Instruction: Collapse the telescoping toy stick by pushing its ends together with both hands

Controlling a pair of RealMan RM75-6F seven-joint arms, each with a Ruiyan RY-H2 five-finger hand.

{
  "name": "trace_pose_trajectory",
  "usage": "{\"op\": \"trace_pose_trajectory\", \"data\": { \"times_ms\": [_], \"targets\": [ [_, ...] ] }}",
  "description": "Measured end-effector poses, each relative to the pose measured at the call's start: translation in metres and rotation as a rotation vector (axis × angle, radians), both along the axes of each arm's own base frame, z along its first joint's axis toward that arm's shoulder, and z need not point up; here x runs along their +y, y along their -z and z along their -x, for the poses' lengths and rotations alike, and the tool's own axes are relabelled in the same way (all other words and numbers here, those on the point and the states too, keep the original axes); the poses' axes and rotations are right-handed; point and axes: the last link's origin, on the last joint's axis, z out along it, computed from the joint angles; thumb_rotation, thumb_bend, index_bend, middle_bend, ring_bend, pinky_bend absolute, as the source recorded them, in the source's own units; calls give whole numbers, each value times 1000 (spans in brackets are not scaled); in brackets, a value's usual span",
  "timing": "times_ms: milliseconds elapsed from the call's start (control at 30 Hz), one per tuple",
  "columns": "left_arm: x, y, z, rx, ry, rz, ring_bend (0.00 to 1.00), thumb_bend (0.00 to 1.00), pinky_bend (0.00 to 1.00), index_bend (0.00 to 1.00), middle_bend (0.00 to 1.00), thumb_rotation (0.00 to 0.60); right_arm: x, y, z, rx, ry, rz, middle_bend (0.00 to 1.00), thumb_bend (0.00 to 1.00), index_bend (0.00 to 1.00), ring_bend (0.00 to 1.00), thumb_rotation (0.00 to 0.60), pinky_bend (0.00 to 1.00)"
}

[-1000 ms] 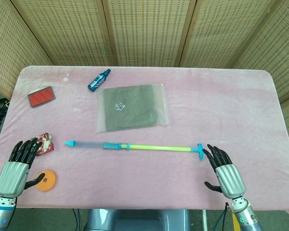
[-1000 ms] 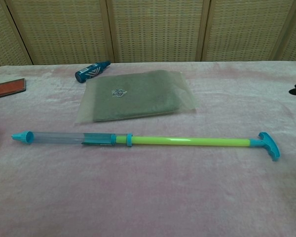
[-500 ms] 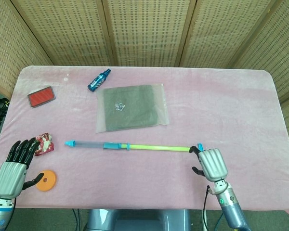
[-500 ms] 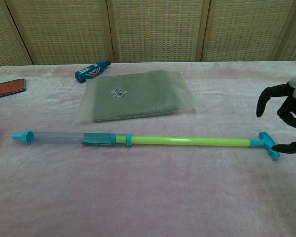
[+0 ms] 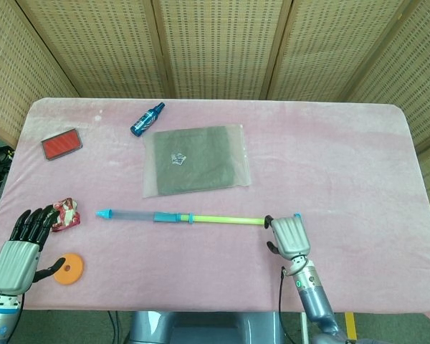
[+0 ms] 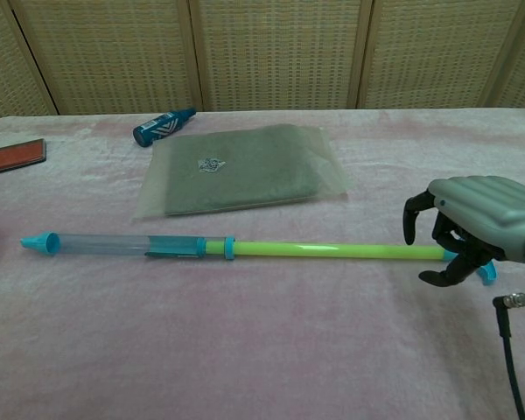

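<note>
The telescoping toy stick [image 5: 201,218] [image 6: 315,251] lies flat across the pink table, with a clear tube and cyan tip [image 6: 39,242] on the left. A yellow-green rod runs right to a cyan handle [image 6: 483,273]. My right hand [image 5: 288,235] [image 6: 481,219] arches over the rod just left of the handle. Its fingers curve above the rod and the thumb lies in front, not closed on it. My left hand [image 5: 18,247] sits open at the table's near left corner, well left of the cyan tip. It appears only in the head view.
A grey item in a clear bag [image 5: 196,159] lies behind the stick, with a blue spray bottle [image 5: 147,119] beyond it. A red flat box [image 5: 61,143] is far left. A crumpled red-white wrapper [image 5: 67,213] and an orange disc [image 5: 69,268] lie by my left hand.
My right hand has swept left from beyond the handle to over the rod's right end, its fingers curling. The stick and my left hand have stayed in place.
</note>
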Motion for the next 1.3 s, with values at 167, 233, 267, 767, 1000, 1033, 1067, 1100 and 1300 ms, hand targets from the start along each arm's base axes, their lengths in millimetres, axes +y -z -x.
{"op": "trace_pose_trajectory", "data": {
  "times_ms": [167, 233, 267, 767, 1000, 1033, 1067, 1100, 1300],
  "targets": [
    [2, -2, 2, -4, -7, -4, 0, 188, 0, 0, 0, 600, -8, 8, 1, 23, 22, 1, 1000, 462, 477, 962, 600, 904],
    [2, -2, 2, -3, -8, -4, 0, 188, 0, 0, 0, 600, -12, 10, 2, 35, 28, 4, 1000, 480, 473, 962, 600, 904],
    [2, -2, 2, -2, -8, -3, 0, 188, 0, 0, 0, 600, -14, 11, 3, 41, 31, 6, 1000, 486, 471, 962, 600, 904],
    [4, 4, 4, 22, -21, 8, 0, 189, 0, 0, 0, 600, -36, 12, 22, 113, 116, 15, 1000, 516, 446, 962, 600, 904],
    [5, 5, 5, 27, -25, 7, 0, 188, 0, 0, 0, 600, -40, 15, 32, 137, 146, 12, 1000, 524, 446, 962, 600, 904],
    [5, 4, 5, 27, -25, 7, 0, 189, 0, 0, 0, 600, -40, 15, 34, 140, 151, 12, 1000, 525, 446, 962, 600, 904],
    [5, 4, 5, 27, -25, 7, 0, 189, 0, 0, 0, 600, -41, 15, 35, 143, 156, 12, 1000, 525, 448, 962, 600, 904],
    [5, 4, 6, 28, -25, 6, 0, 189, 0, 0, 0, 600, -41, 16, 38, 148, 162, 13, 1000, 526, 453, 962, 600, 904],
    [5, 5, 6, 31, -28, 8, 0, 189, 0, 0, 0, 600, -44, 17, 51, 158, 194, 17, 1000, 535, 582, 964, 600, 904]
  ]
}}
